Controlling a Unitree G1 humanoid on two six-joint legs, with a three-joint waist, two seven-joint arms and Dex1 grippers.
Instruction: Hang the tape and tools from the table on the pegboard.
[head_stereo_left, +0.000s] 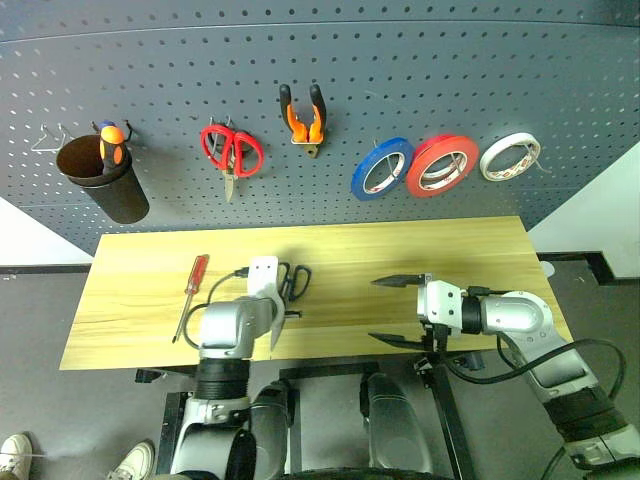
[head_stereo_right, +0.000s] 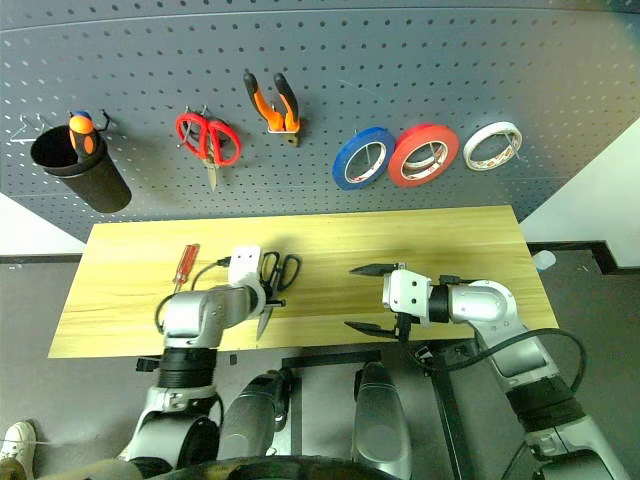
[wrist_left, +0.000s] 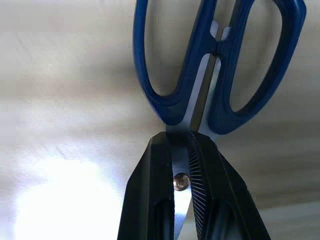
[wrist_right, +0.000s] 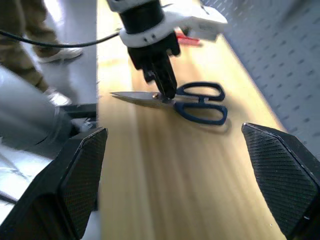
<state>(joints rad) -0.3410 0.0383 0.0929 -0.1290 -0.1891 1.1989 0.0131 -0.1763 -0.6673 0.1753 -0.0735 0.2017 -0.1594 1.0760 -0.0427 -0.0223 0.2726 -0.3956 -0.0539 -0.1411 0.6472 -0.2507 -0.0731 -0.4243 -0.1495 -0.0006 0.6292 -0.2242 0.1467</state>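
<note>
- left gripper (wrist_right: 165, 90) clenched on dark-blue-handled steel scissors (wrist_right: 200, 102) at the pivot, handles pointing away from it
- right gripper (head_stereo_left: 400, 310) released, empty, beside them over light wood table (head_stereo_left: 400, 255)

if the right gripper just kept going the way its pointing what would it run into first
Probably the left gripper, which is shut on the blue-handled scissors at their pivot. The right gripper is open and points across the table toward them, with bare wood between. Heights are hard to judge, so it might pass over them.
</note>
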